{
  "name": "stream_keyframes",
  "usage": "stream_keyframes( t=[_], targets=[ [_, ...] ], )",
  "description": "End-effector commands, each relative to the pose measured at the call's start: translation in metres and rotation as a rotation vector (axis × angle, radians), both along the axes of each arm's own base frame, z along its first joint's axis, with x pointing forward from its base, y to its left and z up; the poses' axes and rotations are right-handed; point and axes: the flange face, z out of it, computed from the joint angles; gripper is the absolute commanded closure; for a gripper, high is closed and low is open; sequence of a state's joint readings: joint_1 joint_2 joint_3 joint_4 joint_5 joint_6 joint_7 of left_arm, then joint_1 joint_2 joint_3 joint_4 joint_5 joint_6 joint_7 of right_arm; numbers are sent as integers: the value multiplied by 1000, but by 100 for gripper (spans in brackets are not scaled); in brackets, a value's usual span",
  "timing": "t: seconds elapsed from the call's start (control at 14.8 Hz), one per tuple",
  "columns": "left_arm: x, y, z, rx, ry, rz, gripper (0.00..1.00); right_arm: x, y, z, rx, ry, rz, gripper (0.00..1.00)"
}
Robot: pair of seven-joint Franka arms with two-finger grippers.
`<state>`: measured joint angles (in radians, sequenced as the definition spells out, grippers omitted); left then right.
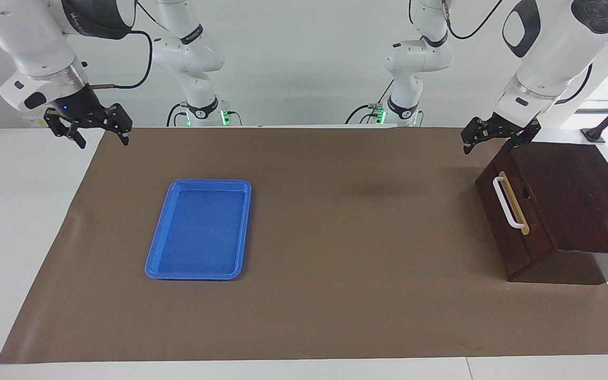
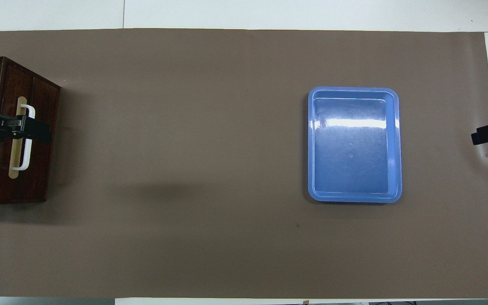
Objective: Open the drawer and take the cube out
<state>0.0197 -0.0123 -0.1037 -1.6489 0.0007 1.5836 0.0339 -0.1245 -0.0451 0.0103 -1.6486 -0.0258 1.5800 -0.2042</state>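
The dark brown wooden box stands at the left arm's end of the table. Its drawer is shut, with the white bar handle facing the middle of the table. The yellow cube is hidden. My left gripper is open and hangs in the air over the box's handle side, apart from the handle. In the overhead view the left gripper covers part of the handle. My right gripper is open and empty, raised over the edge of the brown mat at the right arm's end, where that arm waits.
An empty blue plastic tray lies on the brown mat toward the right arm's end; it also shows in the overhead view. White table surface borders the mat on all sides.
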Motion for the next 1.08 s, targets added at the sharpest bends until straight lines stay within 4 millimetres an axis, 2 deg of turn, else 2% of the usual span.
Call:
stream_keyframes(
  t=[0.0, 1.01],
  targets=[
    [-3, 3, 3, -13, 8, -4, 0, -3, -4, -2, 11, 3, 9, 0],
    [-3, 3, 3, -13, 8, -4, 0, -1, -3, -2, 9, -4, 22, 0]
  ],
)
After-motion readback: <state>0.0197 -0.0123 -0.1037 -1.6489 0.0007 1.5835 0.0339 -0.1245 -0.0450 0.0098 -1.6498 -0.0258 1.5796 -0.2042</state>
